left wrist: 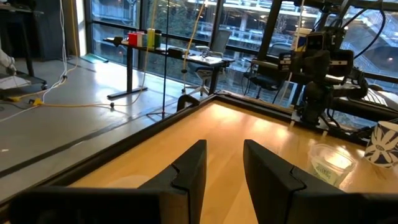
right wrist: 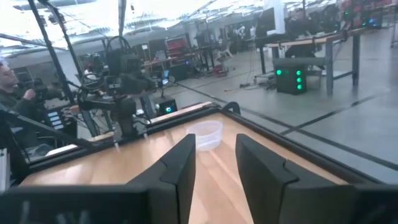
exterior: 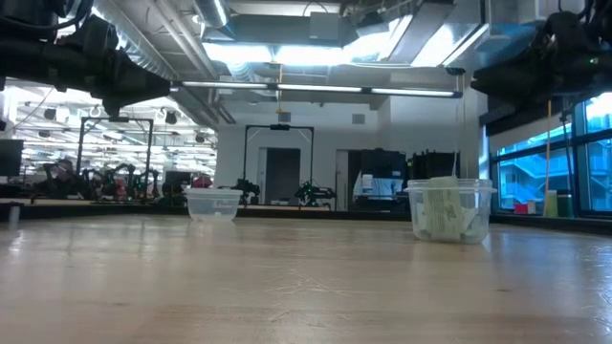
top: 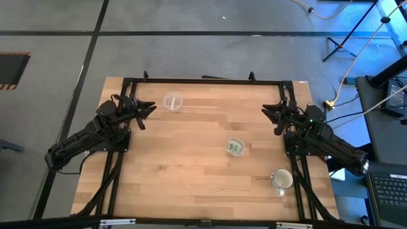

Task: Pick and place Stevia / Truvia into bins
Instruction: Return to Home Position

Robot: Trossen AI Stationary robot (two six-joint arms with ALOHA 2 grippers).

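Observation:
One clear cup point(top: 235, 147) stands near the table's middle-right with light green packets point(exterior: 443, 212) inside it; the left wrist view shows this cup point(left wrist: 329, 164) too. The second clear cup point(top: 172, 101) stands near the far edge and looks empty; it also shows in the low view point(exterior: 212, 204) and the right wrist view point(right wrist: 206, 134). No loose packets show on the table. My left gripper point(top: 147, 109) hovers open at the far left, just left of the empty cup. My right gripper point(top: 269, 112) hovers open at the far right.
A whitish mug with a handle point(top: 280, 180) stands near the table's near right corner, also seen in the left wrist view point(left wrist: 382, 142). A black frame point(top: 203, 81) runs along the far edge and down both sides. Bare wood point(top: 184, 172) spans the middle and near-left.

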